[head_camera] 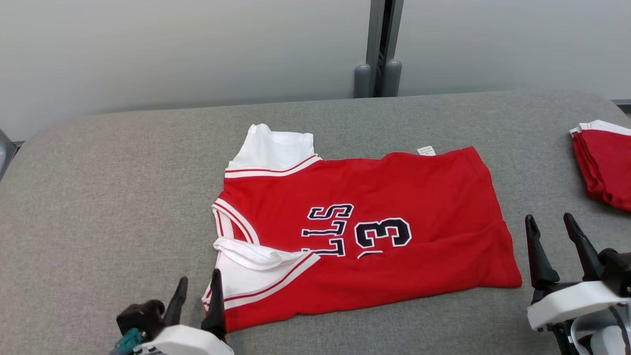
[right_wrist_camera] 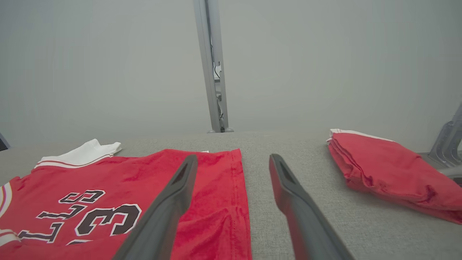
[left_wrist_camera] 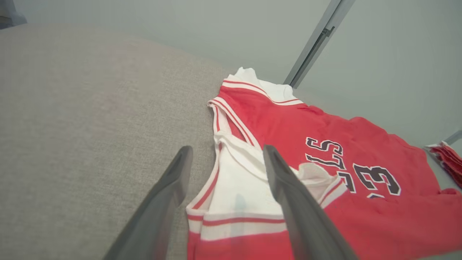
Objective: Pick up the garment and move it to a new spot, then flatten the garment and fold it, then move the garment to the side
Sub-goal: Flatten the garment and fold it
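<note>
The garment (head_camera: 394,207) is a red jersey with white trim and a dark "3", lying sideways on the grey table, its near long edge folded over. Its white shoulder part (left_wrist_camera: 234,187) points toward my left side. My left gripper (head_camera: 197,288) is open at the jersey's near shoulder corner, one finger over the white cloth, the other over bare table (left_wrist_camera: 72,126). My right gripper (head_camera: 549,222) is open just past the jersey's hem (right_wrist_camera: 236,187), above bare table. Nothing sits between either pair of fingers.
A stack of folded red garments (head_camera: 604,162) lies at the table's right edge, close to my right gripper (right_wrist_camera: 389,169). A grey post (head_camera: 379,49) stands behind the table against a pale wall. The table's left third (head_camera: 98,197) is bare.
</note>
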Robot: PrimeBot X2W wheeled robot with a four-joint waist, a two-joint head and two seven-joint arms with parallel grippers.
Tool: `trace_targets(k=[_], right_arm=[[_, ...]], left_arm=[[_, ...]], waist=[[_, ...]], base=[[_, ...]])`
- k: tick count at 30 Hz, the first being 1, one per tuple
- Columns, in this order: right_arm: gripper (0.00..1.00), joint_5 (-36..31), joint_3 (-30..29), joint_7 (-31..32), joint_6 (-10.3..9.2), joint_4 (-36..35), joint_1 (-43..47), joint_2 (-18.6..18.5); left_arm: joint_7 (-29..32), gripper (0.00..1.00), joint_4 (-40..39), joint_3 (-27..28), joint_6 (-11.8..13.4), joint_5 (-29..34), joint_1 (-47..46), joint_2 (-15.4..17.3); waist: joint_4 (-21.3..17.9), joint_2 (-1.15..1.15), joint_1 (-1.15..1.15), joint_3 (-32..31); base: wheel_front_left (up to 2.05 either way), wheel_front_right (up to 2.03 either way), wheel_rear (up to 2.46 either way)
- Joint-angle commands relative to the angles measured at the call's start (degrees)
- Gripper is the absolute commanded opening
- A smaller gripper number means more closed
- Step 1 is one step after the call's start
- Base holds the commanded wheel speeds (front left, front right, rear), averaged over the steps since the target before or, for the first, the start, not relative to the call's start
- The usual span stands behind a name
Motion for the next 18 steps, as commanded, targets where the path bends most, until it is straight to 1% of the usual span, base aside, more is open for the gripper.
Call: trace_targets(k=[1, 4, 11, 15, 18], right_arm=[[1.0, -1.0, -0.7, 0.0, -0.03, -0.7, 1.0, 0.6], [1.0, -1.8, -1.8, 0.0, -0.03, -1.5, 1.7, 1.7], [1.0, -2.8, -2.6, 0.0, -0.03, -1.8, 2.1, 2.6], [1.0, -3.1, -2.9, 0.0, -0.03, -1.7, 2.0, 2.6], [1.0, -3.2, -2.9, 0.0, -0.03, -1.4, 2.3, 2.7]], left_arm=[[-0.2, 1.0, 1.4, 0.2, -0.5, 1.0, 0.8, -0.4], [-0.2, 1.0, 4.6, -0.5, -1.1, 2.1, 0.9, -1.4], [-0.2, 1.0, 12.9, -0.1, 0.1, 2.0, -1.5, -2.8], [1.3, 1.0, 17.2, -0.4, -1.0, 0.6, -2.8, -3.4], [1.3, 1.0, 19.4, -0.3, -1.4, -0.4, -3.7, -3.8]], waist=[[-0.1, 0.0, 0.0, -0.1], [-0.3, 0.0, 0.0, 0.1], [-0.6, 0.0, 0.0, 0.4], [-1.0, 0.0, 0.0, 0.4], [-1.4, 0.0, 0.0, 0.4]], base=[[0.0, 0.0, 0.0], [0.0, 0.0, 0.0], [0.0, 0.0, 0.0], [0.0, 0.0, 0.0], [0.0, 0.0, 0.0]])
